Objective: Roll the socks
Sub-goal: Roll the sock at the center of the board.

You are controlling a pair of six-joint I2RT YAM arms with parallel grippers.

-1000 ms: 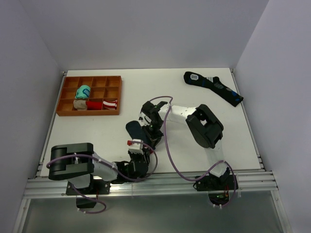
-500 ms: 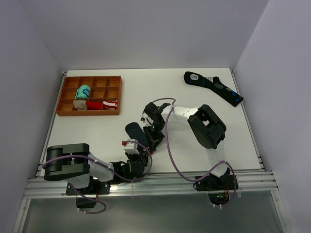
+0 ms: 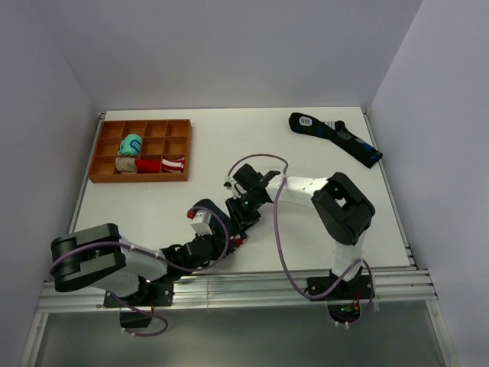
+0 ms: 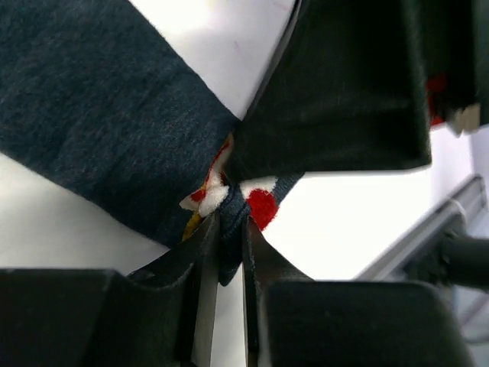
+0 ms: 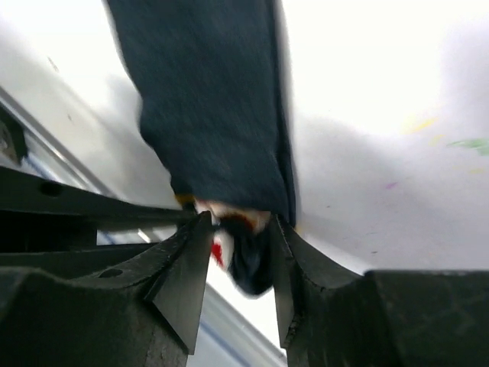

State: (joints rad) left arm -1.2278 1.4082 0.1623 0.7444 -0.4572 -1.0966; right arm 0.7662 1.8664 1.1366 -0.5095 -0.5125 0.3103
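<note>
The socks [image 3: 205, 206] are a short dark navy pair lying flat near the table's front middle. Both grippers meet at the near end, which carries a red-white-yellow patch. In the left wrist view my left gripper [image 4: 228, 223] is shut on that patch end of the socks [image 4: 99, 115], with a fold of navy cloth pinched between its jaws. The black block of the right gripper fills the upper right of that view. My right gripper [image 5: 238, 229] stands open around the same bunched end of the socks [image 5: 214, 99]. From above, the left gripper [image 3: 203, 229] and right gripper [image 3: 231, 222] hide most of the pair.
An orange divided tray [image 3: 189, 149] at the back left holds a teal bundle [image 3: 131, 144], a beige bundle [image 3: 125, 164] and a red-white bundle [image 3: 170, 164]. A longer dark sock [image 3: 336, 138] lies at the back right. An aluminium rail [image 3: 252, 284] runs along the near edge.
The left jaws have closed down on the patch end and the left gripper has turned roughly in place. The right jaws have spread apart, and the right elbow has shifted right.
</note>
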